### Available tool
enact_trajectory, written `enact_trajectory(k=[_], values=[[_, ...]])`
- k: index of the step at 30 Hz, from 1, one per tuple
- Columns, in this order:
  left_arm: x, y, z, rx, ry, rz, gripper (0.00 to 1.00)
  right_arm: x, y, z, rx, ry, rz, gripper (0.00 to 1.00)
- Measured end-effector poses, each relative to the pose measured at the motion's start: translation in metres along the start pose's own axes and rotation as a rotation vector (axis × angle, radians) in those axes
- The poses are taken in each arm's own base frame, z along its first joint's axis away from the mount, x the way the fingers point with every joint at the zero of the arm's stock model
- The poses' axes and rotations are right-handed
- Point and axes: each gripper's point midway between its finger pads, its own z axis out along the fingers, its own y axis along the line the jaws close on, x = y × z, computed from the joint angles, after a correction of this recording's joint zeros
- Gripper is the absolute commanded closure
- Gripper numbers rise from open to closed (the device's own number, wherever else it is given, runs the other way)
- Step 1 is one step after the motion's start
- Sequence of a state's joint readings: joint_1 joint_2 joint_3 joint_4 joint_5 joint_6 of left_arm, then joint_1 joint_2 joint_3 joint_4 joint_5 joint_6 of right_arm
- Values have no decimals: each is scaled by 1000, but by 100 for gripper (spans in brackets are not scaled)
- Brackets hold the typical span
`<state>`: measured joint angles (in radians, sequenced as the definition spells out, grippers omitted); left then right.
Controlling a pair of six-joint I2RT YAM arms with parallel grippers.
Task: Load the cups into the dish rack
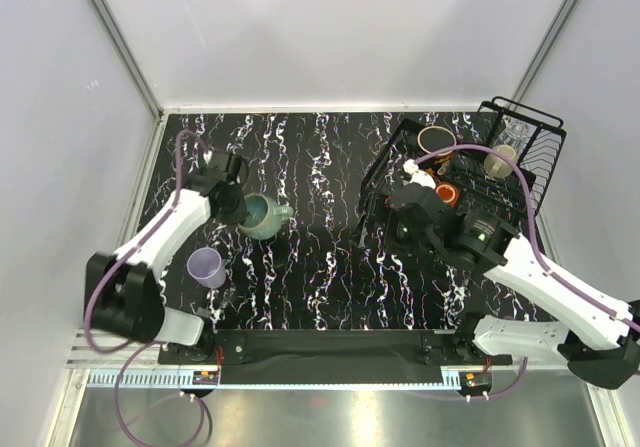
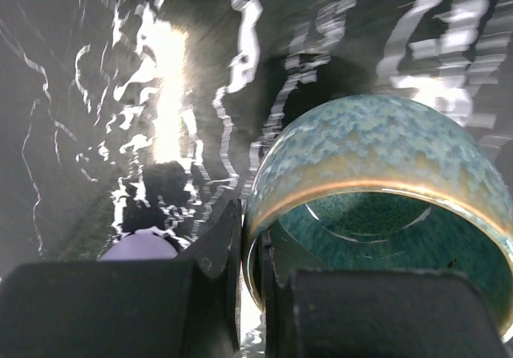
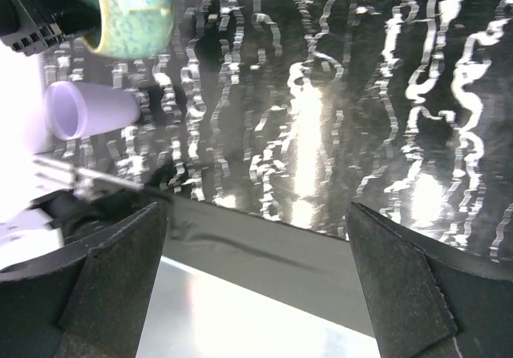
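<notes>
The teal-green mug [image 1: 263, 215] hangs tilted over the marbled table at the left. My left gripper [image 1: 236, 207] is shut on its rim. In the left wrist view the mug [image 2: 377, 158] fills the right side, and the gripper [image 2: 250, 254] has one finger outside the wall and one inside. The lavender tumbler [image 1: 206, 267] stands upright nearer the front edge, also seen in the right wrist view [image 3: 88, 110]. The black wire dish rack [image 1: 545, 157] stands at the far right with several cups in it. My right gripper [image 3: 256, 278] hangs open and empty beside the rack.
The rack holds a beige mug [image 1: 437, 139], a small orange mug [image 1: 447, 194] and a clear glass [image 1: 517, 127]. White walls close in the table on three sides. The black front strip [image 1: 320, 345] runs between the arm bases.
</notes>
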<state>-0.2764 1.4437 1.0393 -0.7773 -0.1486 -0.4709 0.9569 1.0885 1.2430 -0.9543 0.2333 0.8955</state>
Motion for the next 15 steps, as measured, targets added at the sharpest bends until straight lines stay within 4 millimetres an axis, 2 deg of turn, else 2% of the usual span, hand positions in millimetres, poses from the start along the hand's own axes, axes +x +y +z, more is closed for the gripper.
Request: enact_trajectory(k=[3,6,8,12,15], values=[[-20,-13,-37,114,-115,-13,100,-2,9,-9,-63,-5,27,0],[-37,-31,-90,289,-274,-8,100,-1,25,-19,-163,0,62,0],[-46,-46,-135,443,-398,10,100,1,37,-23,-233,15,88,0],[-51,-65,-202,664,-592,70,100,7,75,-29,-402,91,145,0],[-46,-72,-228,767,-694,118,100,11,104,-32,-526,158,194,0]])
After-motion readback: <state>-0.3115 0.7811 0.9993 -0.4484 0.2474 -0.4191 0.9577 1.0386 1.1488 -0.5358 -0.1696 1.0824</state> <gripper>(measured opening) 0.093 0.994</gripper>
